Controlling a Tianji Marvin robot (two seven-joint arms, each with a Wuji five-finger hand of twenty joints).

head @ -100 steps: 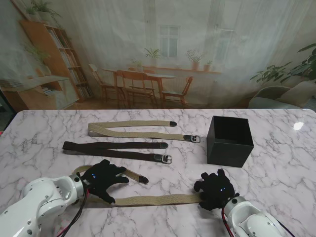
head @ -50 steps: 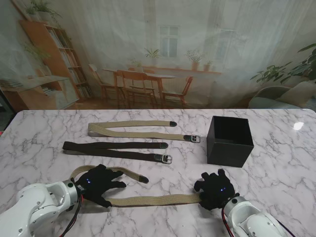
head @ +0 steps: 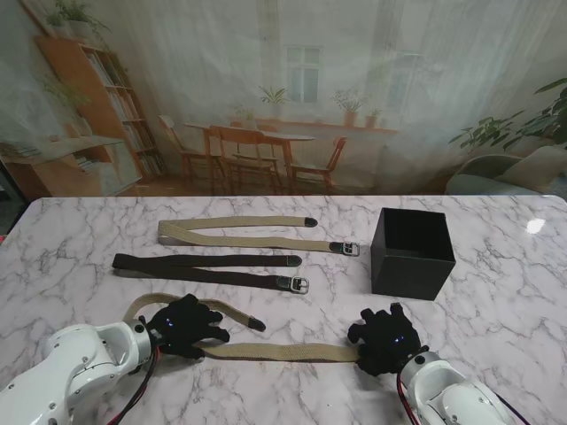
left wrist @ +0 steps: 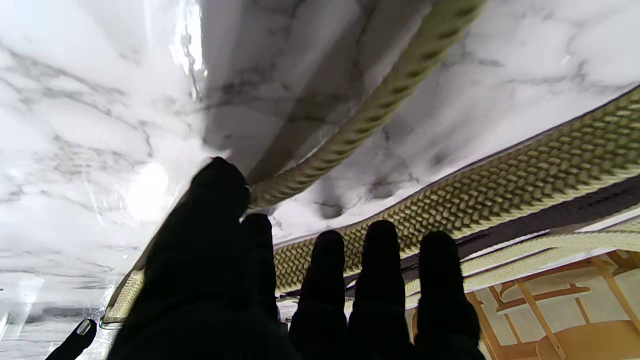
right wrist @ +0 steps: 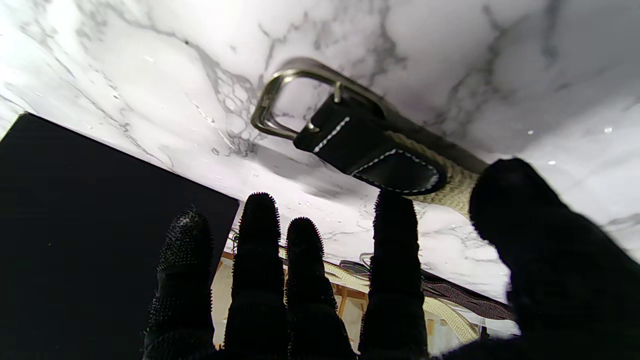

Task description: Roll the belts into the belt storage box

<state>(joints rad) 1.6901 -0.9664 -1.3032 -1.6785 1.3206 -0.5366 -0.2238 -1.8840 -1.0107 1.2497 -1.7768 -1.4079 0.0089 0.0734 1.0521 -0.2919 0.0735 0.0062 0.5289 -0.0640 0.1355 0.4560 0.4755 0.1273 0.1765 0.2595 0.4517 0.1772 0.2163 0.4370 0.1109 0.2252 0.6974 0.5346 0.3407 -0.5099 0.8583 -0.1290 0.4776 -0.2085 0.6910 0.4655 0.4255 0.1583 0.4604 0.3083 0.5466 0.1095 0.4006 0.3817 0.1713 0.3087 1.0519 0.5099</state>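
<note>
Nearest tan belt [head: 279, 351] runs left-right across the lower middle of the stand view. Right hand [head: 383, 340] rests spread at its buckle [right wrist: 295, 107] end — rolling starts there. Left hand [head: 186, 326] — spread, flat on the strap. Black box [head: 412, 252] sits upper right, just beyond the right hand.

Bright, even lighting; glare patches on the glossy white marble counter [head: 523, 292]; soft shadows; wrist views blur near the black-gloved fingers [left wrist: 380, 280].

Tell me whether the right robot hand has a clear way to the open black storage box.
Probably yes. The right robot hand rests on the nearest beige woven belt's buckle end, and only bare marble table lies between it and the black storage box.
</note>
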